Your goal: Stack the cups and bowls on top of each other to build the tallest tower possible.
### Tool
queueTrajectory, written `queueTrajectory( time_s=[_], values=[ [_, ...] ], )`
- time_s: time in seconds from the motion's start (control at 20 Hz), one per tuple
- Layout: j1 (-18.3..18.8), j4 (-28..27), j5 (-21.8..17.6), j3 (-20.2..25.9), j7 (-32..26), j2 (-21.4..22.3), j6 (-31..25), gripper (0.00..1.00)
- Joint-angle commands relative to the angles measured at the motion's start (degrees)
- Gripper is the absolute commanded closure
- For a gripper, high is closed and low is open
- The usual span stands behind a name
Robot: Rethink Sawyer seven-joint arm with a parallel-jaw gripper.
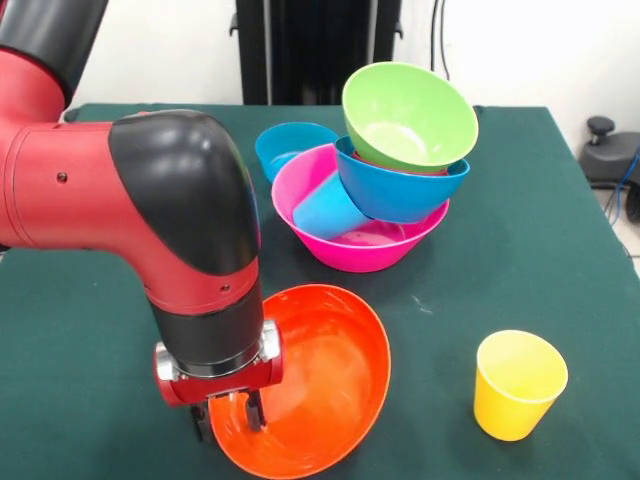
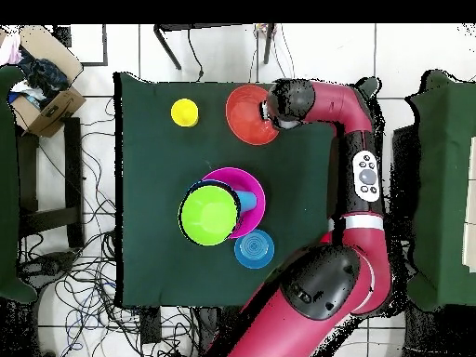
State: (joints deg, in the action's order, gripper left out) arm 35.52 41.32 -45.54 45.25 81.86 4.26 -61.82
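The claw (image 1: 228, 412) straddles the rim of the large glossy orange plastic bowl (image 1: 320, 375) at the bowl's 8 o'clock edge in the front view, its fingers mostly open, one inside and one outside the wall. The bowl tilts on the green counter (image 1: 540, 250). At its 1 o'clock stands the tower (image 1: 385, 170): a large pink bowl (image 1: 350, 245) holding a light blue tumbler (image 1: 325, 210), a tilted blue bowl (image 1: 400, 190) and a green bowl (image 1: 405, 115). A small blue bowl (image 1: 290, 145) sits behind, and a yellow tumbler (image 1: 517, 385) stands at 3 o'clock.

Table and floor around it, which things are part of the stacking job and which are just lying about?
Part of the job:
- orange bowl, at the gripper
- yellow cup
- small blue bowl
- tower: pink bowl, light blue cup, blue bowl, green bowl

Lying about:
- cardboard box beside the table
- cables on the floor
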Motion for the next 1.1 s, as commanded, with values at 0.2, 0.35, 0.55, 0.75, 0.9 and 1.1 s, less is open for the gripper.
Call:
queueTrajectory(
  time_s=[0.2,0.35,0.55,0.75,0.9,1.1],
  values=[
    [-4.0,-1.6,-4.4,-4.0,-20.4,0.4,-5.9,1.0],
    [-5.0,-1.4,-3.3,-4.0,-19.7,3.3,-9.0,1.0],
    [-6.7,-1.7,-3.0,-4.2,-19.7,6.4,-13.0,1.0],
    [-7.6,-0.2,-2.5,-5.3,-17.4,9.7,-15.7,1.0],
    [-8.7,-2.6,-2.5,-5.1,-16.1,9.2,-17.9,1.0],
    [-9.0,-3.4,-2.2,-4.7,-16.5,8.9,-18.7,1.0]
  ],
)
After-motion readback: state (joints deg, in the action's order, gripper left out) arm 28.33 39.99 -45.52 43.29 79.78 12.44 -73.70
